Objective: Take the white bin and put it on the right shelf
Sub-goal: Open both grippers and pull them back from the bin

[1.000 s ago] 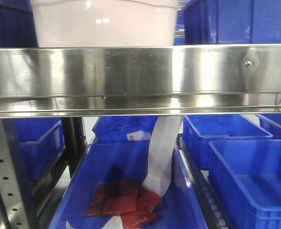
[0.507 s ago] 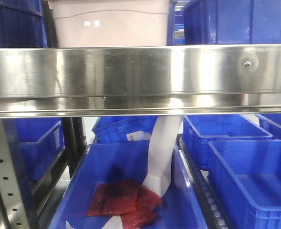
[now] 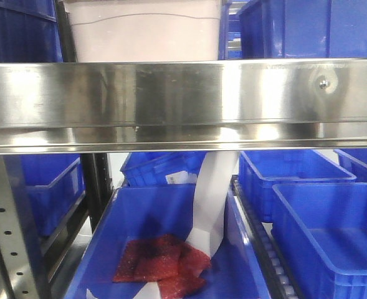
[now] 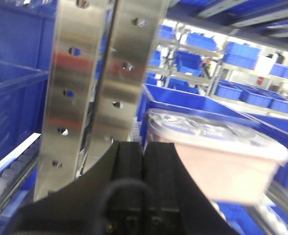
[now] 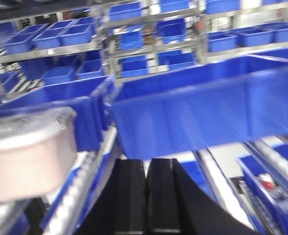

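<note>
The white bin (image 3: 142, 31) stands on the right shelf behind its wide shiny front rail (image 3: 183, 103); only its pinkish wall with the curved ridge shows in the front view. In the left wrist view the white bin (image 4: 217, 166) sits to the right of my left gripper (image 4: 143, 147), which is shut and empty, apart from the tub. Its glossy lid (image 4: 207, 131) shows on top. In the right wrist view the white bin (image 5: 26, 156) lies to the left of my right gripper (image 5: 145, 164), also shut on nothing.
A perforated steel upright (image 4: 99, 88) rises just left of the left gripper. Blue crates (image 5: 207, 117) flank the bin on the shelf's roller rails (image 5: 92, 181). Below the rail, a blue crate (image 3: 171, 249) holds red packets and a white strip; more crates (image 3: 326, 237) stand at the right.
The white bin looked larger and closer a second ago; it has since slid back and a little to the right on the shelf. It has stayed still over the last half second.
</note>
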Controlling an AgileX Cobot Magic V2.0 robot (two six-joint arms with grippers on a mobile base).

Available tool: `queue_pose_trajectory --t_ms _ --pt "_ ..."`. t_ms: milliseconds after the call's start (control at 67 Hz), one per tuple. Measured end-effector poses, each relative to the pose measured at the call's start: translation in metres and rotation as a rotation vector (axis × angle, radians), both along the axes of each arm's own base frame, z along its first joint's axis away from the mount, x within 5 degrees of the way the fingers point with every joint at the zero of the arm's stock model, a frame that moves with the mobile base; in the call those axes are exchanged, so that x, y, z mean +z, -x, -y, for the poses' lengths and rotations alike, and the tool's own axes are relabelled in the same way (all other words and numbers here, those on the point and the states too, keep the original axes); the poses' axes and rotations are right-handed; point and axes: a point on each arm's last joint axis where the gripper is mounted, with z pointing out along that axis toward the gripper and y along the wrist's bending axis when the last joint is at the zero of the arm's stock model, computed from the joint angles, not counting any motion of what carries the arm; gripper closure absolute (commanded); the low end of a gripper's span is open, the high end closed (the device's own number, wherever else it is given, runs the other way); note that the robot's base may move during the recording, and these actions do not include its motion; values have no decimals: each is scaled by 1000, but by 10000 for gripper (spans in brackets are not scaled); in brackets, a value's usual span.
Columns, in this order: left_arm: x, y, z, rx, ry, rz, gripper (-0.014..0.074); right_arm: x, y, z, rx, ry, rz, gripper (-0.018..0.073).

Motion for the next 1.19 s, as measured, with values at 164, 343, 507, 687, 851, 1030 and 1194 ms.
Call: queue_pose_trajectory --t_ms 164,343,507,687,851,1030,1194 --pt "-7 28 8 -53 -15 35 722 -21 35 -9 20 11 18 517" --pt "-5 32 13 -119 87 41 715 -31 40 -16 86 10 -33 517" --pt "-9 35 22 -211 53 2 715 -34 46 -26 179 14 -75 517" --pt "-12 39 31 -306 -42 -8 715 -25 64 -38 278 12 19 517" --pt "-9 35 19 -145 -244 54 716 -17 82 -44 342 48 117 517" --pt "0 34 4 34 -246 128 716 -5 86 -30 183 125 248 517" --pt "-7 40 -5 106 -45 150 717 -13 85 -28 157 132 249 517"
